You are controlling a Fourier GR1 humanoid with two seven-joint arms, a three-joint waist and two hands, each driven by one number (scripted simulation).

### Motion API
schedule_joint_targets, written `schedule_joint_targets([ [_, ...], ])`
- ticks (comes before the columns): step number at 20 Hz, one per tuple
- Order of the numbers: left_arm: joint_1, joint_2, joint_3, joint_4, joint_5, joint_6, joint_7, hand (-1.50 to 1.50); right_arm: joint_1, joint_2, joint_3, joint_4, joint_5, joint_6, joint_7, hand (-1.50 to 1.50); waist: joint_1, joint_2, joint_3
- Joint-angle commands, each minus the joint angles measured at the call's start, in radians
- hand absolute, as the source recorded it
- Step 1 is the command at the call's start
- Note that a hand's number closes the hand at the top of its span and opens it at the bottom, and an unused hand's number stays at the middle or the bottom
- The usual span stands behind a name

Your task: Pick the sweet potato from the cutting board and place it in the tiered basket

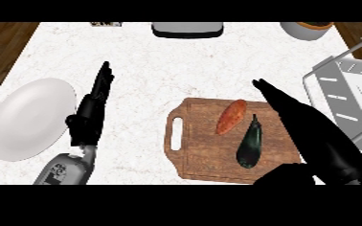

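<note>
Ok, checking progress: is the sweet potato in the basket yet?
No, the sweet potato lies on the cutting board beside the eggplant.

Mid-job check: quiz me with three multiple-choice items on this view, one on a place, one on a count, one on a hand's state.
1. Where does the orange sweet potato lie?
A. on the brown wooden cutting board
B. on the white plate
C. in the grey wire tiered basket

2. How many vegetables lie on that board?
A. one
B. two
C. three

3. What is the state of the black right hand?
A. curled round the sweet potato
B. open, fingers straight, holding nothing
C. out of view

Answers:
1 A: it rests on the board, apart from the white plate and the tiered basket.
2 B: the sweet potato and a dark eggplant lie there side by side.
3 B: its fingers stretch straight above the board's right side, curled round nothing.
</note>
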State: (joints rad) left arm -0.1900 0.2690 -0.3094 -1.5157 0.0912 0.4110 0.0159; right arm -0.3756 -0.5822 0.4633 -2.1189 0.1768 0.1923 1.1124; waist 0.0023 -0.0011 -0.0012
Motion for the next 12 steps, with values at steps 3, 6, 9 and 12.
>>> schedule_joint_targets([
  [3,-0.002,0.002,0.045,0.018,0.018,-0.047,-0.021,0.0,-0.022,0.007,0.018,0.019,0.045,0.066,0.146,-1.5,-0.001,0.0,0.0],
  [6,0.032,0.013,0.039,-0.058,0.001,-0.039,0.007,0.0,-0.03,0.0,0.028,0.076,0.039,0.096,0.091,-1.5,0.008,0.0,0.0],
  [9,-0.03,0.004,0.041,-0.072,-0.018,-0.033,0.094,0.0,-0.086,0.01,0.058,0.026,0.042,0.14,0.126,-1.5,0.004,-0.001,0.0],
  [12,0.08,-0.033,0.001,-0.028,-0.048,-0.035,-0.05,0.0,-0.07,0.02,0.1,0.155,0.155,0.109,-0.018,-1.5,0.01,0.002,0.0],
])
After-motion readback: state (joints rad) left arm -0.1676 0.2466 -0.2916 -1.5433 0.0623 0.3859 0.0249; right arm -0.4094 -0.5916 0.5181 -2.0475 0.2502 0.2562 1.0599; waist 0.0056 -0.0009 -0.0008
